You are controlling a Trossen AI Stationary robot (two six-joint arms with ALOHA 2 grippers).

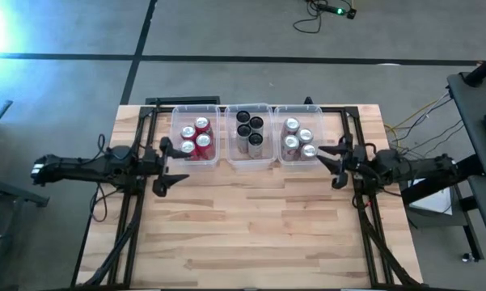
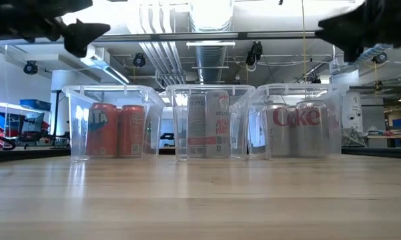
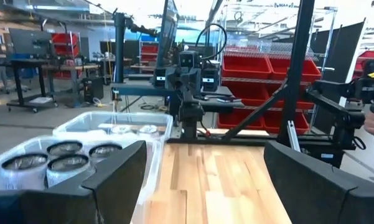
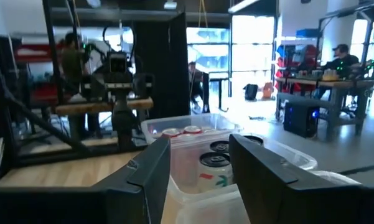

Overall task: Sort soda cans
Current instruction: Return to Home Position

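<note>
Grippers on both arms were empty. The left gripper had its two fingers spread wide, with only bare wood showing between them in the left wrist view, and it carried nothing. It hung over the left part of the table, just in front of the near outer corner of the left bin, close to the bin but not touching it. The right gripper was only partly open and closing and held nothing; it stood over the right part of the table, near the front outer corner of the right bin and apart from it. In the low view both grippers hung higher than the rims of the bins. Three clear bins stood side by side in a row at the far edge of the table, between the two arms. Four red soda cans stood upright in the left bin. Four pale soda cans with black tops stood upright in the middle bin. Four silver-grey soda cans stood upright in the right bin, and the low view showed red lettering on their sides. No can lay on the open wood.
</note>
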